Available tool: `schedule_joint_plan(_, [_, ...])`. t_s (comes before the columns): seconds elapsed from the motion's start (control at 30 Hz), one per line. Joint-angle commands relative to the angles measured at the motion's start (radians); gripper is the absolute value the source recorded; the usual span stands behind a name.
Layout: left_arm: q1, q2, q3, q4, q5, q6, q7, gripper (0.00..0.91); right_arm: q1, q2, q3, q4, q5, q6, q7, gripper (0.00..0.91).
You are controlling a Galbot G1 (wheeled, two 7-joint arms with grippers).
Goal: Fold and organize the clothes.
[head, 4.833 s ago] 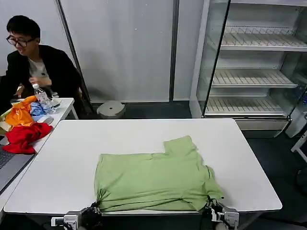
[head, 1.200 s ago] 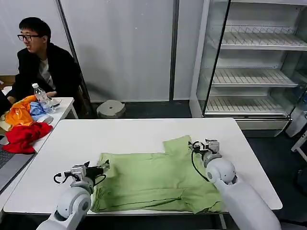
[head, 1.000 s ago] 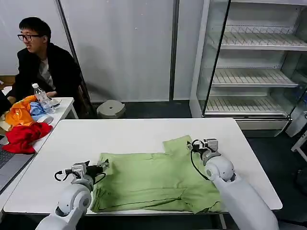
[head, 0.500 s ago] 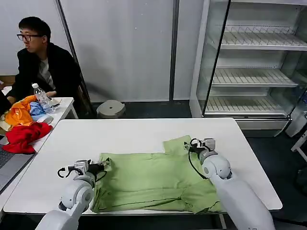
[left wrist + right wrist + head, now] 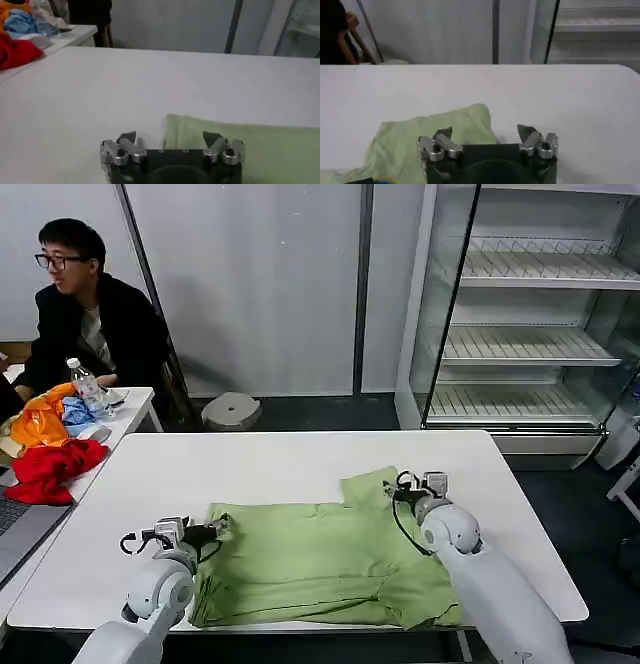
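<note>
Head view first: the light green soft cotton shirt (image 5: 320, 559) lies flat near the front edge of the white rectangular table (image 5: 300, 459), partly folded, with one sleeve poking out at its 1 o'clock corner. My left gripper (image 5: 212, 530) sits at the shirt's 10 o'clock corner, right at the cloth edge. My right gripper (image 5: 400, 488) rests beside that protruding sleeve, at about 2 o'clock from the shirt's middle. Off at 9 o'clock, on a side table, lie a red cloth (image 5: 48, 469) and orange and blue garments (image 5: 50, 419), which I leave alone.

Left wrist view: my left gripper (image 5: 170, 137) has its fingers spread wide, holding nothing. The shirt's corner (image 5: 240, 150) lies just ahead, its edge running between the two fingertips and touching neither that I can see.

Right wrist view: my right gripper (image 5: 485, 132) is likewise released, fingers wide apart. The rounded sleeve end (image 5: 440, 132) lies under and ahead of one finger, with bare tabletop under the other.

As for progress, I judge the job about midway: the body looks doubled over once, since layered hems show along the front edge, but the sleeve is not yet tucked in and the shirt is far from a compact bundle. Both grippers look placed to pinch the far corners for another fold.
</note>
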Motion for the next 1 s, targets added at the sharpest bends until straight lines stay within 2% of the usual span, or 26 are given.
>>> schedule_joint_plan(0.03, [-0.004, -0.002, 0.0, 0.0, 0.0, 0.0, 0.001, 0.907, 0.017, 0.012, -0.009, -0.042, -0.007, 0.0, -0.012, 0.907])
schedule_joint_plan(1.0, [-0.008, -0.005, 0.005, 0.019, 0.0, 0.0, 0.016, 0.907, 0.053, 0.038, -0.031, -0.106, -0.019, 0.0, -0.036, 0.907])
